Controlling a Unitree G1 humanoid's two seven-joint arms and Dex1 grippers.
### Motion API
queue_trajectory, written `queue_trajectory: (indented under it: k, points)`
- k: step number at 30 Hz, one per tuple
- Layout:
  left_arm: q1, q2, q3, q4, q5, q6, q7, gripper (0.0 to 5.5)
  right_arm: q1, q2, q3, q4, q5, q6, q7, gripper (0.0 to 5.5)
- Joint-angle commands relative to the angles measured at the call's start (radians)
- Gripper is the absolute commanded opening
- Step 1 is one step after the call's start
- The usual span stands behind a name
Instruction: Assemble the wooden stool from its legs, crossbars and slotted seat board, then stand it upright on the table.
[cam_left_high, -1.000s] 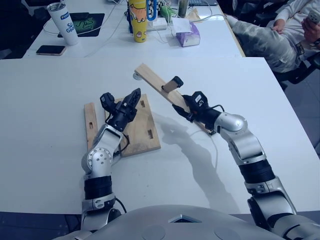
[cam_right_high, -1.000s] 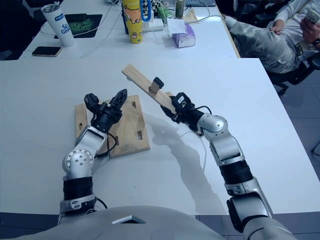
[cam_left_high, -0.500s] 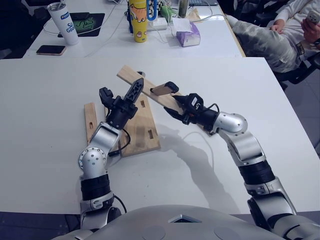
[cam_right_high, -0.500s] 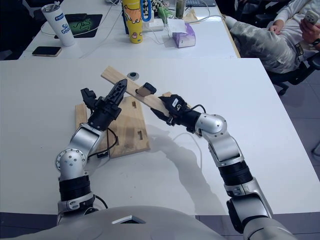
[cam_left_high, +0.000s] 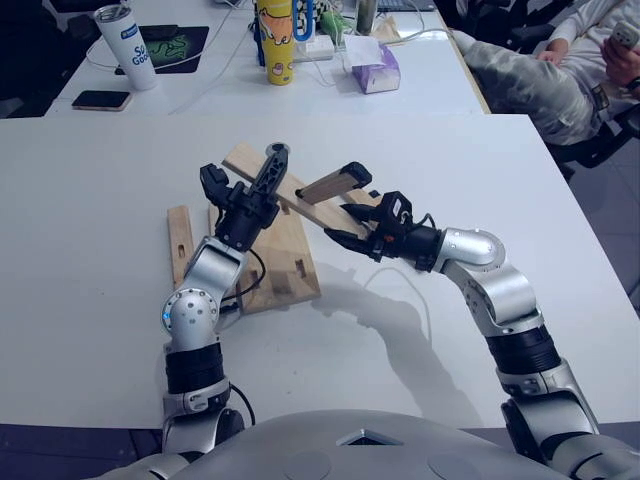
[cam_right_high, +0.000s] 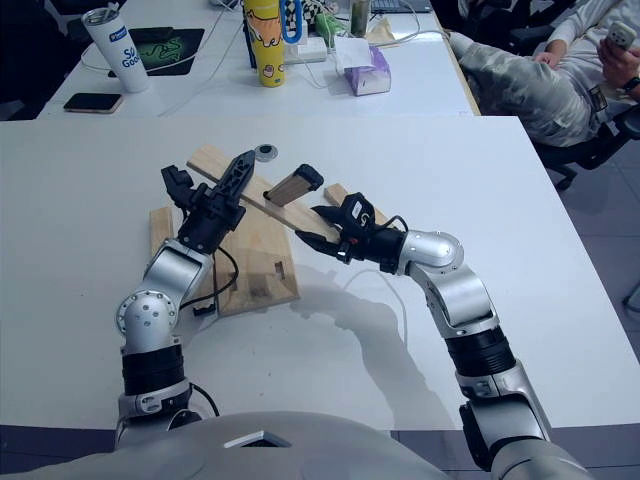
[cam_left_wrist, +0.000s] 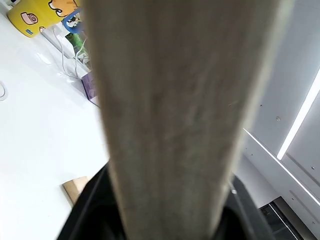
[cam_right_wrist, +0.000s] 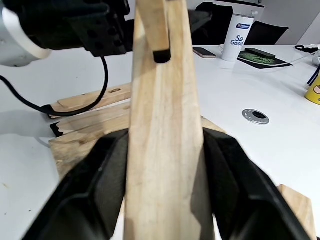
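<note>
The leg board (cam_right_high: 285, 210) runs diagonally; right fingers (cam_right_high: 325, 213) clamp its lower-right end, left fingers (cam_right_high: 240, 172), spread apart, straddle its upper-left end.

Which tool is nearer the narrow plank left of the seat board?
Left. Left tool hangs over the seat board, beside the narrow plank; right tool, past the board's right edge.

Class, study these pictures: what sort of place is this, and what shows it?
Probably an office or lab workspace: white desks, with a phone, a tumbler and a tissue pack on the far one.
</note>
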Motion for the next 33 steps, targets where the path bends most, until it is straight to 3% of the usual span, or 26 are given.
queue_trajectory:
  k: [1, 14, 20, 33]
  points:
    - [-0.016, 0.005, -0.009, 0.001, 0.007, 0.000, -0.023, 1.02, -0.016, 0.009, -0.022, -0.011, 0.019, 0.009, -0.007, 2.08]
    - [-0.029, -0.006, 0.014, 0.092, 0.098, -0.087, 0.009, 1.02, -0.050, 0.033, -0.060, 0.006, 0.035, 0.014, -0.007, 2.08]
    - [-0.018, -0.026, 0.030, 0.102, 0.115, -0.111, 0.033, 1.02, -0.057, 0.015, -0.067, -0.018, 0.059, 0.031, 0.021, 3.17]
    - [-0.083, 0.037, 0.202, 0.130, 0.096, -0.158, 0.148, 1.02, -0.070, 0.094, -0.163, -0.013, 0.130, 0.069, -0.112, 3.19]
